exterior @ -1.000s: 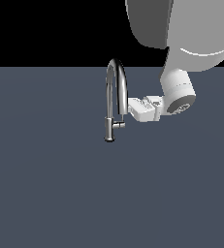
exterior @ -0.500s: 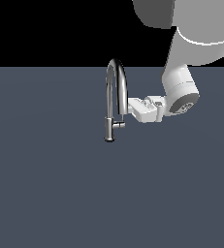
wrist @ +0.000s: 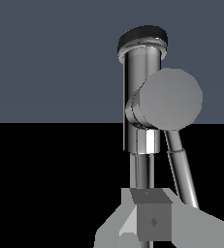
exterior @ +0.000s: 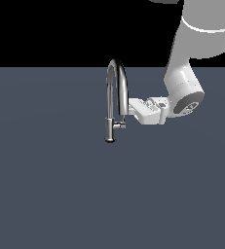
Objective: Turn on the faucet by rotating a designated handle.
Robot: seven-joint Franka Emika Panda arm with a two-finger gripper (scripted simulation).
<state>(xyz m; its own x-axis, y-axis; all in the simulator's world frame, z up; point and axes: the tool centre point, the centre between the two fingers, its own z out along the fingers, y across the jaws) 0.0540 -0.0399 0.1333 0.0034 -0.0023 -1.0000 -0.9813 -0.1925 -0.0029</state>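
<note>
Approach step: white robot gripper (exterior: 126, 109) level beside tall chrome gooseneck faucet (exterior: 115, 92), above stubby chrome handle (exterior: 120, 125) jutting off lower stem. Finger state: cannot tell. Next: probably drop lower, catch handle, rotate.

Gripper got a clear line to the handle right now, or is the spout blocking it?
Probably yes. The gripper sits beside the faucet on the exterior view's right, just above the handle. In the wrist view the handle's round end faces the camera unobstructed; the spout runs alongside.
</note>
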